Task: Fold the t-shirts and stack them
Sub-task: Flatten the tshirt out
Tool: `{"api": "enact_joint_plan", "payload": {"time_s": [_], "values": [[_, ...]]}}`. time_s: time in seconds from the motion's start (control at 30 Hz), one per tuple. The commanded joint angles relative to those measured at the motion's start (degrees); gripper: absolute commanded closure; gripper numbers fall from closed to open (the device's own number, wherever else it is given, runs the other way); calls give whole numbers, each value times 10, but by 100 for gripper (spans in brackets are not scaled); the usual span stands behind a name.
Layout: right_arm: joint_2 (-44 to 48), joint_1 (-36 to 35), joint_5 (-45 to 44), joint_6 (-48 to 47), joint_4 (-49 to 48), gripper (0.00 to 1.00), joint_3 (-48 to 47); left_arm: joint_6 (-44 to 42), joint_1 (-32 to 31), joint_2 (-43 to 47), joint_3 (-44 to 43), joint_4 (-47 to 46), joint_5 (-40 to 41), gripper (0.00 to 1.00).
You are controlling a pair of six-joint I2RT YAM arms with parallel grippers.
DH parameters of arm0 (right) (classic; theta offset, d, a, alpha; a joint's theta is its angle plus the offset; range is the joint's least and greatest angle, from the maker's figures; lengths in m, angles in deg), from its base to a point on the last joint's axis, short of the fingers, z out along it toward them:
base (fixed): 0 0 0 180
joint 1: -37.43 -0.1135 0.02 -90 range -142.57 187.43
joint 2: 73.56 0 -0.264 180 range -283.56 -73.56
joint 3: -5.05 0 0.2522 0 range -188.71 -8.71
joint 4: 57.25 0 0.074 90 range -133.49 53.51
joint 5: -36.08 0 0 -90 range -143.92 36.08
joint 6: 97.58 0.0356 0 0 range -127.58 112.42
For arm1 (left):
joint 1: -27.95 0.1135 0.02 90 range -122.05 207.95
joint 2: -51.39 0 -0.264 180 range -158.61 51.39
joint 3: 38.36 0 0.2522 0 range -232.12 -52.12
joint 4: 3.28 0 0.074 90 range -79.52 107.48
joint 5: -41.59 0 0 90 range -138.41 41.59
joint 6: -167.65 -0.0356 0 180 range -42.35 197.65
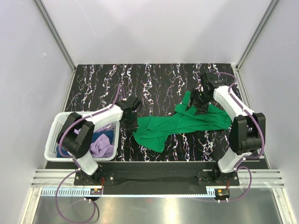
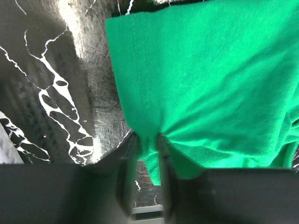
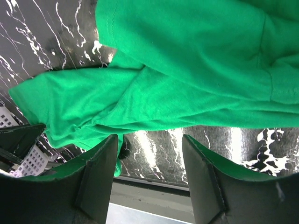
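Black marbled desk [image 1: 93, 84] bears the green t-shirt [image 1: 187, 123]; left fingers [image 2: 127, 177] pinch its hem, likely to pull it flat, while right fingers [image 3: 98, 182] hang spread.

From above I see the green t-shirt [image 1: 187, 125] stretched out, rumpled, across the black marbled table [image 1: 154, 79], its long way running left to right. My left gripper [image 1: 131, 125] is down at the shirt's left edge. My right gripper [image 1: 200, 106] is over its upper right part (how either one's jaws stand, I can't tell from up here). At the table's left sits the white basket [image 1: 53, 135], with the lilac t-shirt [image 1: 102, 145] and the dark blue t-shirt [image 1: 107, 135] bunched inside.
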Motion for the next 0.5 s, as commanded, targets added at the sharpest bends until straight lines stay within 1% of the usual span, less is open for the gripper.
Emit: {"api": "enact_joint_plan", "payload": {"time_s": [0.0, 0.1, 0.2, 0.23, 0.3, 0.33, 0.43, 0.47], "values": [[-16, -2, 7, -8, -3, 36, -41, -4, 1, 29, -16, -12, -1, 84], [-42, -7, -2, -11, 3, 36, -66, -8, 1, 40, -21, -2, 6, 87], [-84, -15, -40, -11, 21, 37, -110, -15, 1, 54, -30, 14, 10, 89], [-99, -20, -67, -12, 29, 36, -143, -20, 1, 58, -33, 23, 11, 89], [-141, -35, -92, -13, 49, 37, -177, -23, 1, 65, -40, 30, 13, 91], [-155, -39, -103, -11, 55, 37, -210, -29, 1, 68, -42, 31, 12, 93], [-201, -67, -117, 9, 75, 42, -264, -36, 1, 78, -49, 37, 3, 96], [-218, -76, -117, 20, 79, 47, -275, -39, 1, 82, -51, 35, 0, 97]]}}
